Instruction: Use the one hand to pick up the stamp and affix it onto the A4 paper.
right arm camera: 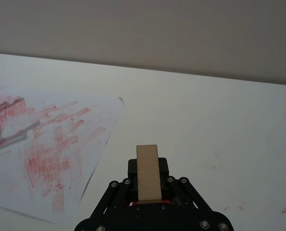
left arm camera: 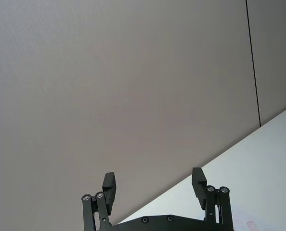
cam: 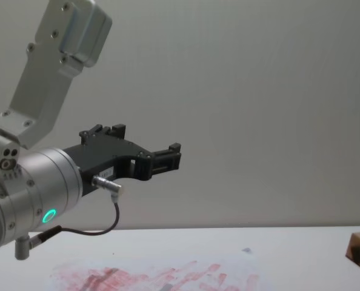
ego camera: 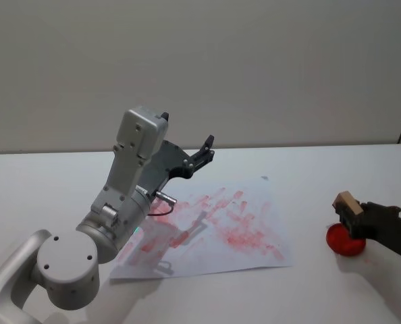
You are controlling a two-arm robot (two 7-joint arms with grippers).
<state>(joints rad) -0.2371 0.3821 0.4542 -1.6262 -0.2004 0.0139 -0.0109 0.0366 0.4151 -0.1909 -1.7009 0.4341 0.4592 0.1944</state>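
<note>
Table (ego camera: 335, 175): white, wall behind. Paper (ego camera: 254, 202) lies flat mid-table, covered in red prints, well left of the working arm. Left gripper (ego camera: 206, 150) is parked raised above the paper's far-left part, fingers spread apart, holding nothing. Right gripper (right arm camera: 148, 185) sits at the table's right edge, clamped on the stamp (right arm camera: 148, 171), wooden block upright between its fingers, directly over the red ink pad (ego camera: 344, 239); can't tell if the stamp face touches it. Step looks like: stamp picked, at inking stage. Next: lower it at the red ink pad, open the right gripper and let go of it.
</note>
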